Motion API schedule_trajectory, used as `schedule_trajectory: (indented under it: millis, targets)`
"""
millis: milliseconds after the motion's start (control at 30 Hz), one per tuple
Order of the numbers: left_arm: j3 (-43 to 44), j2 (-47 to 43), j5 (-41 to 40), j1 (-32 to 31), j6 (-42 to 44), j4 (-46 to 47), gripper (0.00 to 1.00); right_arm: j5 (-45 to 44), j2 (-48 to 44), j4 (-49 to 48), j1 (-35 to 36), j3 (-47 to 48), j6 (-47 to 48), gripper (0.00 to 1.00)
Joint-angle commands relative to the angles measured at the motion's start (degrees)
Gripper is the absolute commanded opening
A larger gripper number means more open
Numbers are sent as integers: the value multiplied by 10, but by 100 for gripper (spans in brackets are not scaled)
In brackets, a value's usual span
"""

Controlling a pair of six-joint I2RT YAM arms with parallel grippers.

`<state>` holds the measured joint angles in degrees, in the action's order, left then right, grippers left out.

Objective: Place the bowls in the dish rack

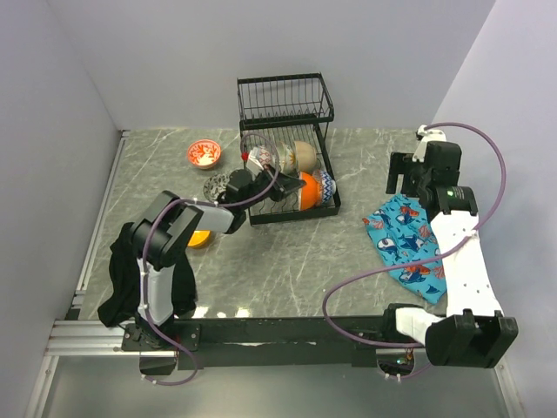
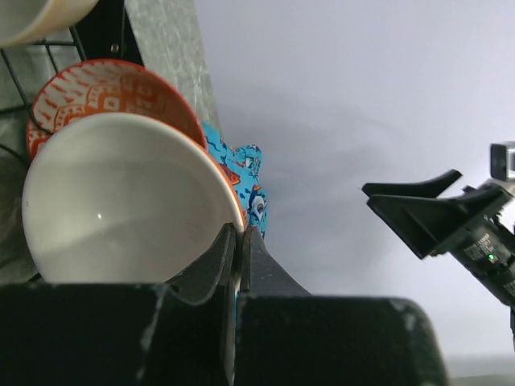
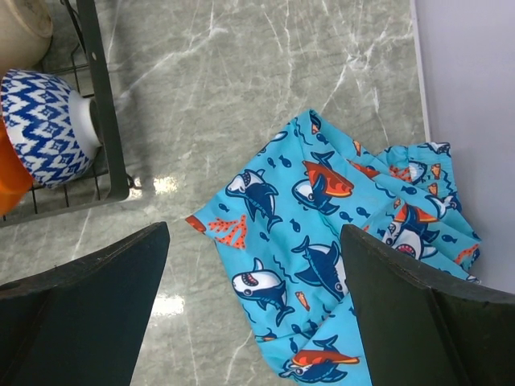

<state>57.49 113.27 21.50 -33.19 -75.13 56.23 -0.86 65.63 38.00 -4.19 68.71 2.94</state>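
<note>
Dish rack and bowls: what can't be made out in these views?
Left wrist view: the left tool covers the lower rim of the held bowl.
Top view: that tool and bowl hide the lower left slots of the dish rack; the count there is unclear.
Top view: the left arm covers most of a yellow-orange bowl on the table.
Right wrist view: the held orange bowl is cut off by the left edge.

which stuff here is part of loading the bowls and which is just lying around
For the job: dish rack; orange bowl in the left gripper; blue zigzag bowl already racked; red bowl and dark patterned bowl on the table.
Just lying about: shark-print cloth.
</note>
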Motion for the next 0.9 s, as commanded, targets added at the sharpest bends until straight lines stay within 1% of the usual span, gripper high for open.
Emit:
schedule_trajectory:
  millis: [0, 100, 300, 667, 867]
  targets:
    - [31, 16, -17, -8, -26, 37, 1, -10, -31, -1, -6, -8, 14, 95]
    - [39, 30, -22, -7, -34, 42, 1, -9, -31, 2, -8, -8, 15, 95]
    - [56, 56, -10, -1, -83, 60, 1, -12, -23, 3, -12, -4, 18, 95]
    - [75, 91, 14, 9, -157, 138, 1, -12, 3, 4, -12, 11, 27, 95]
    - [89, 124, 16, 10, -186, 158, 1, -13, 22, 4, -12, 25, 32, 95]
